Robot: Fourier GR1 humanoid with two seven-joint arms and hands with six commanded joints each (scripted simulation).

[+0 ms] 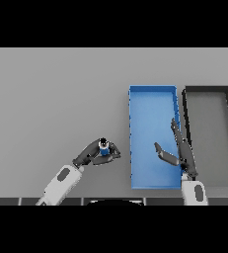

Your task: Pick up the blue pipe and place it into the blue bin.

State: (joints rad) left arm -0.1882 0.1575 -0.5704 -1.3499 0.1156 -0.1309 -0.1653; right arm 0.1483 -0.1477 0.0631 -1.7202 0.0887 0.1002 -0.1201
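Pipe (103, 147), blue with a dark end, sits clamped in the curled fingers of the left hand (96, 154), left of the blue bin (152, 96) and outside it, right hand (177, 153) open with straight fingers over the bin's right side, black bin (208, 90) just beyond.

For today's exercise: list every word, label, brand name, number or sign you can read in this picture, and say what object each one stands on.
None: no readable text appears anywhere.
Blue pipe, held in the left hand: no marking visible.
Blue bin: plain walls and floor.
Black bin beside it: plain.
Right hand, open over the blue bin: no lettering.
Grey table: bare of print.
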